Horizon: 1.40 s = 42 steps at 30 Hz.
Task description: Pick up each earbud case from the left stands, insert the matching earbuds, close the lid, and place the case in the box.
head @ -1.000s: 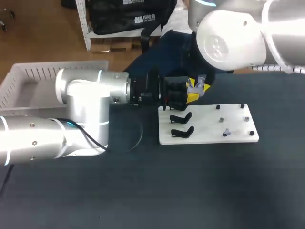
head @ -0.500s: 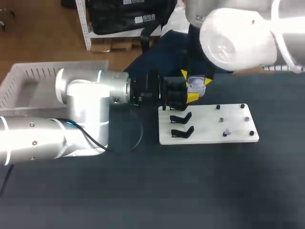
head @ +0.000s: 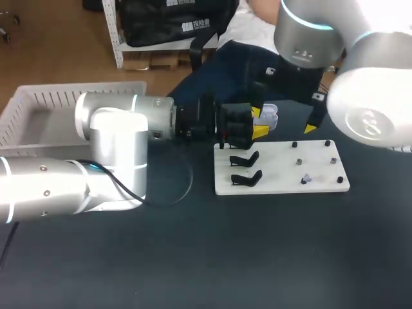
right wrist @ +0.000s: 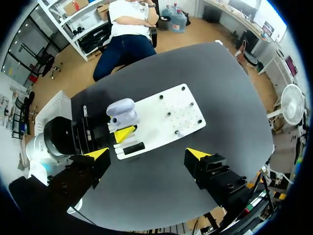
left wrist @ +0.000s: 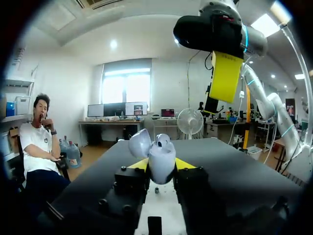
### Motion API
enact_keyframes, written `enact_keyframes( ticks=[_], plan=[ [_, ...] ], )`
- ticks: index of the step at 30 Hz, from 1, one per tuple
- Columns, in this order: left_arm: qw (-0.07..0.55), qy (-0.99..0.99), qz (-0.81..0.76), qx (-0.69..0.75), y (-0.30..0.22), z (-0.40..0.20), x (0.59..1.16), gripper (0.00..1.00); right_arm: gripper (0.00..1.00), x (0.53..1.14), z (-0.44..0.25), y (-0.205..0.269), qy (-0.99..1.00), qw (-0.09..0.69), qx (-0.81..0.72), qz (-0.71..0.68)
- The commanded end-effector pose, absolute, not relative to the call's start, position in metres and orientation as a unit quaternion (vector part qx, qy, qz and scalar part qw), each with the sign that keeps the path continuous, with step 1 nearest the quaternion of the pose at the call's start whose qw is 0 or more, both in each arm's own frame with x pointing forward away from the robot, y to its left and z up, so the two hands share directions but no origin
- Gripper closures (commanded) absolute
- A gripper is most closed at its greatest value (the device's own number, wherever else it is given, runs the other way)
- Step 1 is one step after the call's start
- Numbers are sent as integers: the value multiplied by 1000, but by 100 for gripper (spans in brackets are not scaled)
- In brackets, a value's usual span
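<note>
Left hand (left wrist: pixel 161 165) clamped on open-lidded earbud case (left wrist: pixel 162 155), case contents hard to make out, right hand (right wrist: pixel 147 154) spread wide and empty, lifted away from case since earlier frame

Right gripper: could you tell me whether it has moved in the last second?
Yes. The right gripper swung rightward along the white board's far edge, off the earbud case.

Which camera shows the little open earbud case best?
The left wrist view: the earbud case sits close up in the left hand, lid open. The head view shows it small; the right wrist view, from far above.
</note>
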State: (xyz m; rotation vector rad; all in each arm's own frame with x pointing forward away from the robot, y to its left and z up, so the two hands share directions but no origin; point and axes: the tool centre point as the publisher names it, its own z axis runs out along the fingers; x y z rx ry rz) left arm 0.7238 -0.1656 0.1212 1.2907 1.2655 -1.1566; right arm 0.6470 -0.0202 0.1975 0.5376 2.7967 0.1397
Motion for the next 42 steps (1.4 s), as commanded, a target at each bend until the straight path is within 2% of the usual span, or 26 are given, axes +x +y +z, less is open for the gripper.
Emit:
enact_keyframes(
  ticks=[1, 20, 31, 42],
  plan=[
    [480, 517, -473, 527, -166, 120, 724, 100, 0, 629, 194, -35, 958, 207, 187, 65],
    [480, 517, -473, 527, -166, 120, 724, 100, 0, 629, 194, -35, 958, 207, 187, 65],
    [480, 517, -473, 527, -166, 120, 724, 100, 0, 601, 146, -85, 962, 194, 179, 70],
    [480, 517, -473, 527, -166, 120, 724, 100, 0, 605, 111, -80, 963, 200, 153, 98]
  ],
)
